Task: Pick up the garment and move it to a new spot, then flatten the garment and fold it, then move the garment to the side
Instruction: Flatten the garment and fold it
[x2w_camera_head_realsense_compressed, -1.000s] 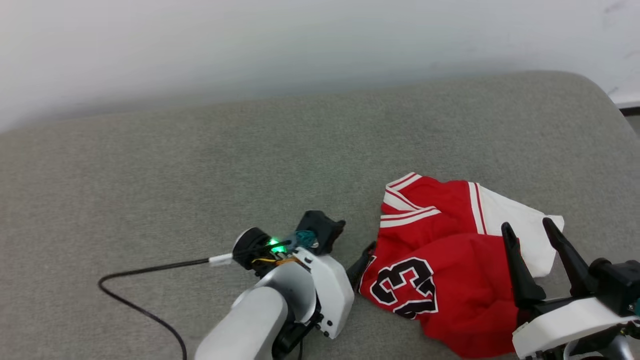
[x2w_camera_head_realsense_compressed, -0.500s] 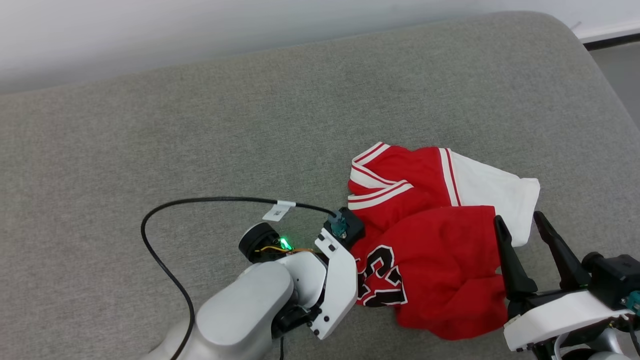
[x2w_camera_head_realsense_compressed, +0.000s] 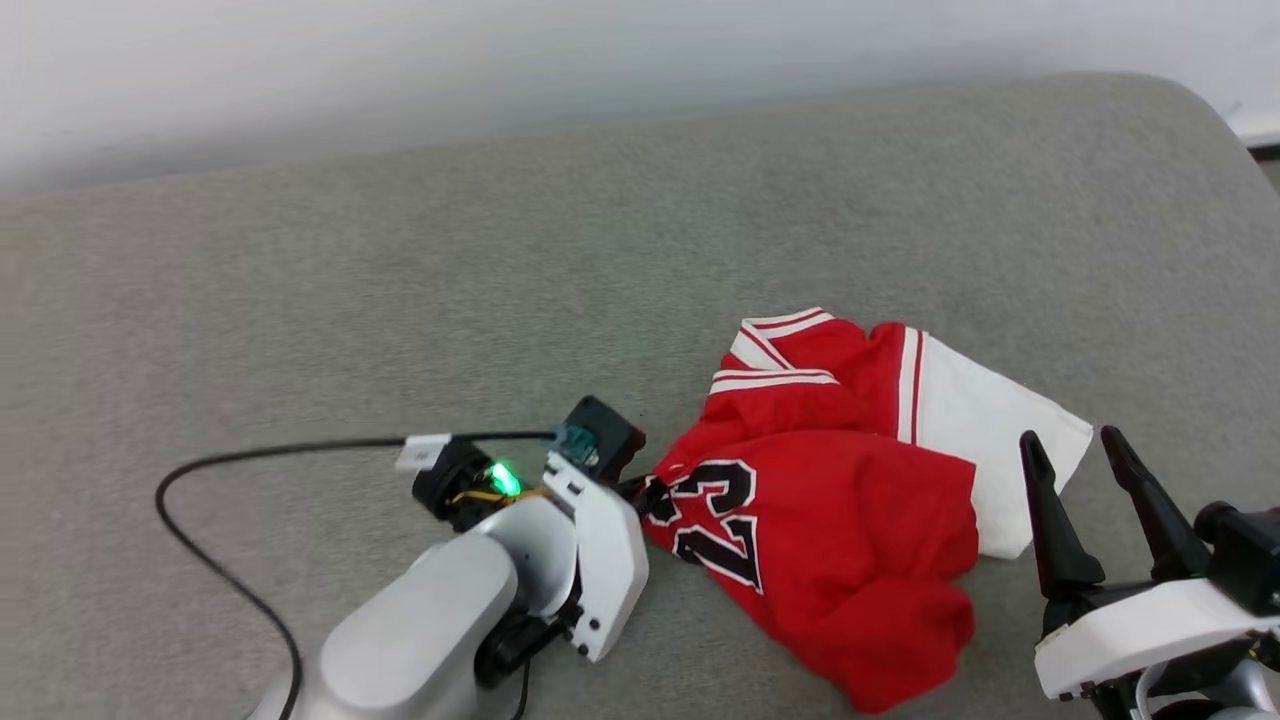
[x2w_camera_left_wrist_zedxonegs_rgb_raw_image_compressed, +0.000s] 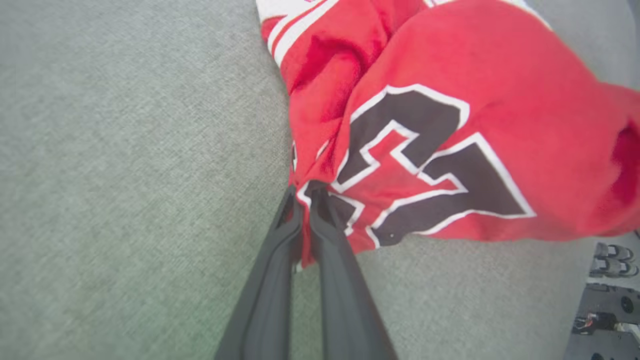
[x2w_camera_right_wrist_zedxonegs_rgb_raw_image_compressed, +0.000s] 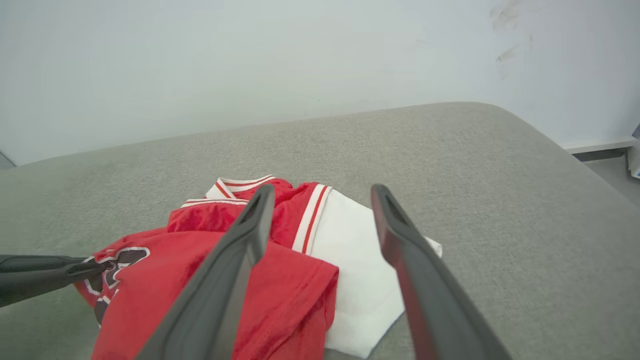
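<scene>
The garment (x2w_camera_head_realsense_compressed: 840, 540) is a red jersey with a white sleeve, striped trim and a black "23". It lies crumpled at the right of the grey cushion (x2w_camera_head_realsense_compressed: 400, 300). My left gripper (x2w_camera_head_realsense_compressed: 643, 490) is shut on the garment's left edge beside the number. The left wrist view shows both fingers pinching a fold of the garment (x2w_camera_left_wrist_zedxonegs_rgb_raw_image_compressed: 450, 125) at the left gripper (x2w_camera_left_wrist_zedxonegs_rgb_raw_image_compressed: 305, 195), with the cloth drawn taut toward them. My right gripper (x2w_camera_head_realsense_compressed: 1075, 450) stands open just right of the white sleeve, touching nothing. In the right wrist view the garment (x2w_camera_right_wrist_zedxonegs_rgb_raw_image_compressed: 300, 285) lies beyond the right gripper (x2w_camera_right_wrist_zedxonegs_rgb_raw_image_compressed: 322, 192).
A black cable (x2w_camera_head_realsense_compressed: 190, 530) loops over the cushion left of my left wrist. A white wall (x2w_camera_head_realsense_compressed: 500, 60) runs behind the cushion. The cushion's rounded right end (x2w_camera_head_realsense_compressed: 1200, 130) drops to the floor. Bare grey fabric stretches to the left and back.
My left gripper has closed on the garment's left edge and drawn it leftward, bunching the cloth. The head camera has shifted. The right gripper stays open.
</scene>
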